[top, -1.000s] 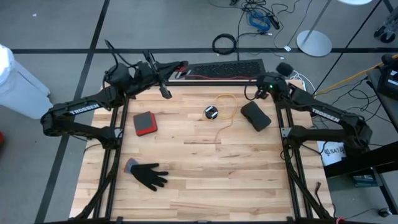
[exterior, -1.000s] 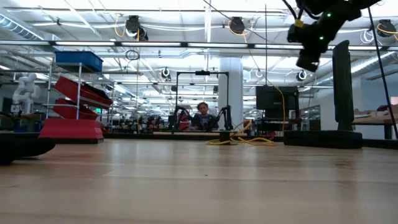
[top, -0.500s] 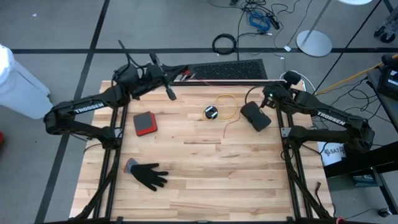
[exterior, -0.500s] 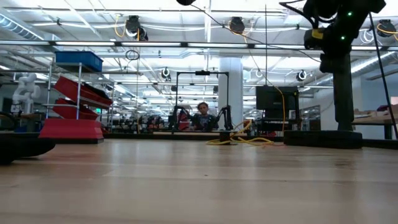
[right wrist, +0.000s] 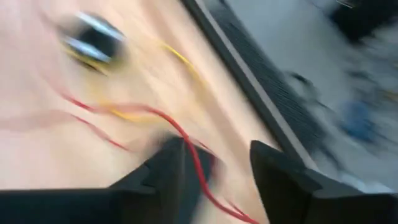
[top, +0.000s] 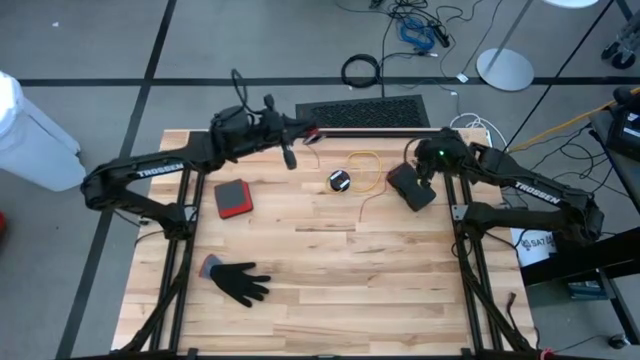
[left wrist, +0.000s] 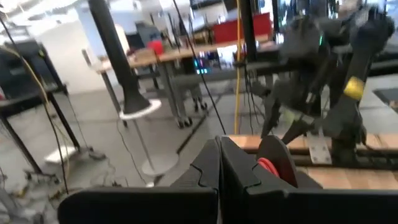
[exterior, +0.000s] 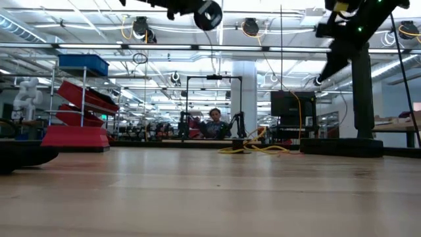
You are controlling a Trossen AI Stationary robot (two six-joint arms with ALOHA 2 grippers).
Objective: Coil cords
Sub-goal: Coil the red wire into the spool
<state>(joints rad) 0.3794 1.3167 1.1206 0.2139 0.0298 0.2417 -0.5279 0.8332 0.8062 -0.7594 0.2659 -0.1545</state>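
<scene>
Right gripper: you had it at the upper right of the overhead frame, hovering at the edge of the black pouch; in its wrist view the two fingers stood spread with a clear gap between them, holding nothing.
Left gripper: you had it reaching in from the upper left of the overhead frame, near the top edge of the table; its wrist view showed the fingers closed on a dark spool with red cord.
Yellow-orange cord: it lay loose in a thin open loop at upper centre of the overhead frame, between the black spool and the pouch, with a separate red cord trailing down toward mid-table.
Black spool: it sat at upper centre, just left of the yellow-orange loop, apart from both grippers.
Black pouch: it rested right of the cords, below the right gripper.
Red-and-black pad: it lay left of centre.
Black glove: it lay flat at the lower left of the table.
Low view: the yellow-orange cord showed as a low tangle far across the boards.
</scene>
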